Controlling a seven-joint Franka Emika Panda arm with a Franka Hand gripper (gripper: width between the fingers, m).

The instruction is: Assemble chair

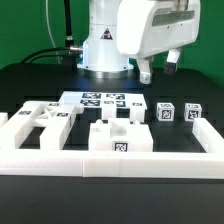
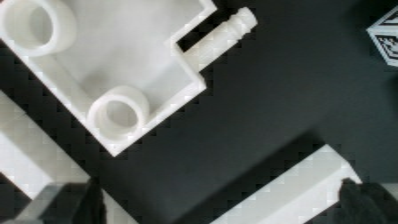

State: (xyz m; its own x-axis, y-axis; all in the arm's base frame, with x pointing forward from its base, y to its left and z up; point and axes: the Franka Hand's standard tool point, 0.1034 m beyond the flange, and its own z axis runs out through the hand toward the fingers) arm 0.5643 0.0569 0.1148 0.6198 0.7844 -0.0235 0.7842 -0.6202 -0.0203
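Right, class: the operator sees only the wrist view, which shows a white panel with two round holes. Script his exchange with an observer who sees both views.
Operator: I see one tagged block at my picture's edge. Are there more?
Observer: There are two. One small block stands at the exterior view's right, with a second block beside it.
Operator: Where is the marker board?
Observer: The marker board lies flat just in front of the arm's base, to the exterior view's left of those blocks.
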